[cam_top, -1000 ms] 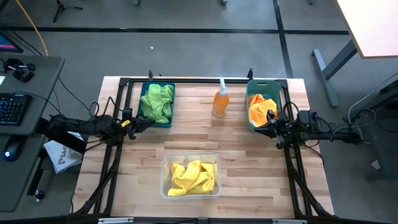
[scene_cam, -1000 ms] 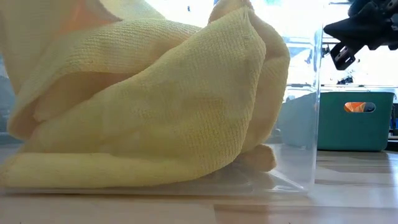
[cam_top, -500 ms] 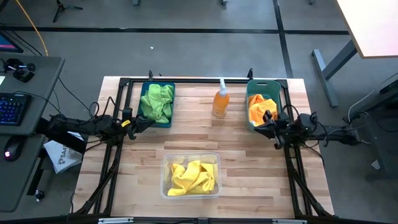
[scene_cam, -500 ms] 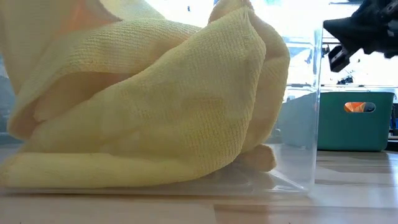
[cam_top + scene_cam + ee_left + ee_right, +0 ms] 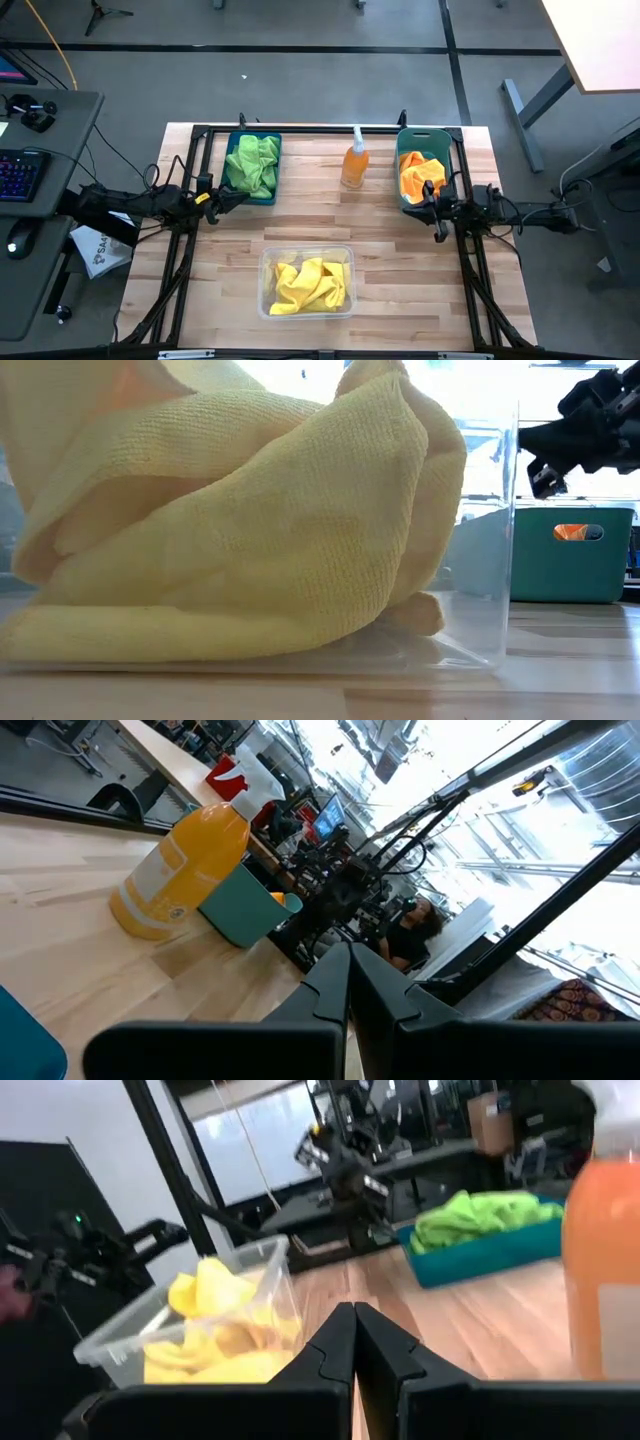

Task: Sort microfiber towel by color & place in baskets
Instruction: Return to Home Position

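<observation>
Lime green towels (image 5: 252,165) lie in the dark blue basket (image 5: 232,190). Orange towels (image 5: 420,172) fill the teal basket (image 5: 402,200). Yellow towels (image 5: 310,283) are heaped in the clear basket (image 5: 268,300), which fills most of the low view (image 5: 250,510). My left gripper (image 5: 240,196) hovers shut at the blue basket's near left corner, its fingers together in the left wrist view (image 5: 348,982). My right gripper (image 5: 432,212) is shut and empty, just in front of the teal basket's near left corner, above the table in the low view (image 5: 545,465).
An orange spray bottle with a white nozzle (image 5: 355,162) stands between the blue and teal baskets near the far edge. A black frame rail (image 5: 320,128) runs along the far edge and both sides. Bare wood lies between the baskets. A person (image 5: 415,925) sits beyond the table.
My right gripper has drifted from beside the teal basket's rim toward the table's near edge and sunk a little, staying shut and empty. The towels and baskets have kept their places.
</observation>
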{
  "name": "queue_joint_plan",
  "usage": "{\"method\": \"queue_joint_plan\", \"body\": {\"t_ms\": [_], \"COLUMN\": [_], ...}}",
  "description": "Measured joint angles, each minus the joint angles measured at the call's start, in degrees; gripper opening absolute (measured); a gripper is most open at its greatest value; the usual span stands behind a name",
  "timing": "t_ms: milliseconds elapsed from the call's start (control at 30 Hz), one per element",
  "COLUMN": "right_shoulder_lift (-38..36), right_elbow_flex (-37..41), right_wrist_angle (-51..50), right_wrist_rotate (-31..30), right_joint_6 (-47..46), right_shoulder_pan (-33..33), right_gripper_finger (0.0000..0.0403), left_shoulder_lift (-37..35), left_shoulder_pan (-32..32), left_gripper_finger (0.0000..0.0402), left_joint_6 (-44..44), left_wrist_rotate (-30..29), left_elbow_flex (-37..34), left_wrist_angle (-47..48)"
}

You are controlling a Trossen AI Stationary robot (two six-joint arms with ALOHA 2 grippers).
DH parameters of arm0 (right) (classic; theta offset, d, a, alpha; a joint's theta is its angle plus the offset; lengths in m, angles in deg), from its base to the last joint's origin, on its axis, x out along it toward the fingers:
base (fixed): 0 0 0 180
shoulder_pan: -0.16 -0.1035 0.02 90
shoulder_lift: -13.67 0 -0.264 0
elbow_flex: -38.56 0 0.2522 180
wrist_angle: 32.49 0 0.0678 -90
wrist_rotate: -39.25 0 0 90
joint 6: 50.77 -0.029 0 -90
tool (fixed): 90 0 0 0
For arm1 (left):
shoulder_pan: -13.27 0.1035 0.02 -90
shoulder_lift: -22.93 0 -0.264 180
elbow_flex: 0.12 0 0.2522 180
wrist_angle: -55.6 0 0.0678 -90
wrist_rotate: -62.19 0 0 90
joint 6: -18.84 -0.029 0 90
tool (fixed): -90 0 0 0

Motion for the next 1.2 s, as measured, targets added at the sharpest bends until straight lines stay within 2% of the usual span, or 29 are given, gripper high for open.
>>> {"method": "queue_joint_plan", "body": {"t_ms": [733, 867, 1200], "right_shoulder_lift": [0.66, 0.66, 0.72], "right_elbow_flex": [-0.02, -0.04, -0.04], "right_wrist_angle": [-1.55, -1.58, -1.64], "right_wrist_rotate": [-0.22, -0.22, -0.44], "right_joint_6": [-1.31, -1.31, -1.31], "right_shoulder_pan": [-0.11, -0.11, -0.11], "right_gripper_finger": [0.0000, 0.0000, 0.0000], "left_shoulder_lift": [-0.04, -3.96, -3.93], "left_shoulder_pan": [0.00, -0.01, -0.02], "left_gripper_finger": [0.0000, 0.0000, 0.0000], "left_joint_6": [0.00, 0.01, 0.04], "left_wrist_rotate": [-0.03, 0.00, -0.02], "left_elbow_flex": [0.00, -0.01, -0.12], "left_wrist_angle": [0.00, 0.90, 1.23]}}
